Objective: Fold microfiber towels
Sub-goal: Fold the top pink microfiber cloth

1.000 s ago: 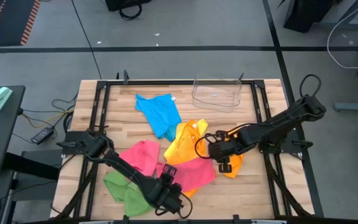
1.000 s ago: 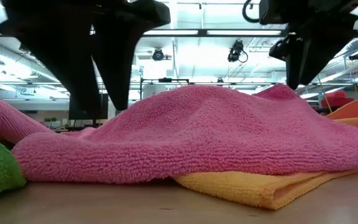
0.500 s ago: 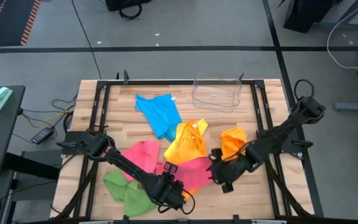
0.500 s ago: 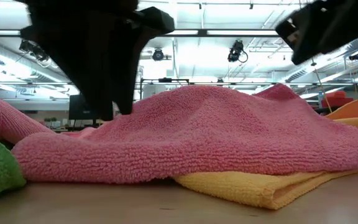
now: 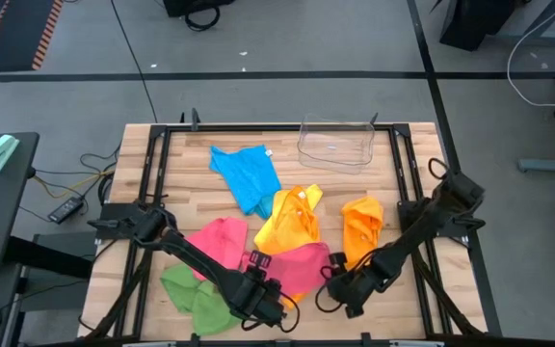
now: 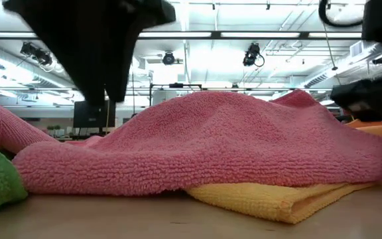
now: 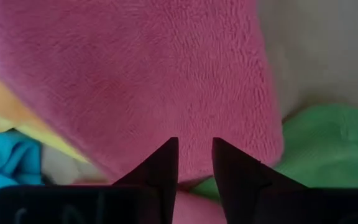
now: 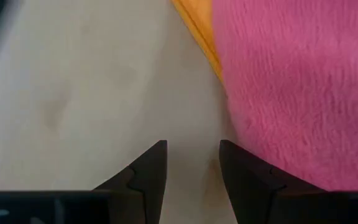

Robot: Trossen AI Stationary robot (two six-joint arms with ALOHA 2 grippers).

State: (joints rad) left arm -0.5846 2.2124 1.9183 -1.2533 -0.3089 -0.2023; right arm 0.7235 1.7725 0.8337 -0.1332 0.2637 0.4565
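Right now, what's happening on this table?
Two dark robot arms work over a heap of bright microfiber towels. The left gripper and right gripper hover, open and empty, at opposite edges of the crumpled pink microfiber towel, which lies unfolded over a yellow one. Blue, orange and green towels lie nearby.

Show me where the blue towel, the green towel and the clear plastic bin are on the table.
blue towel point(image 5: 248, 176), high view, middle of the cloth.
green towel point(image 5: 187, 288), high view, middle of the crumpled cloth.
clear plastic bin point(image 5: 302, 141), high view, its left wall.
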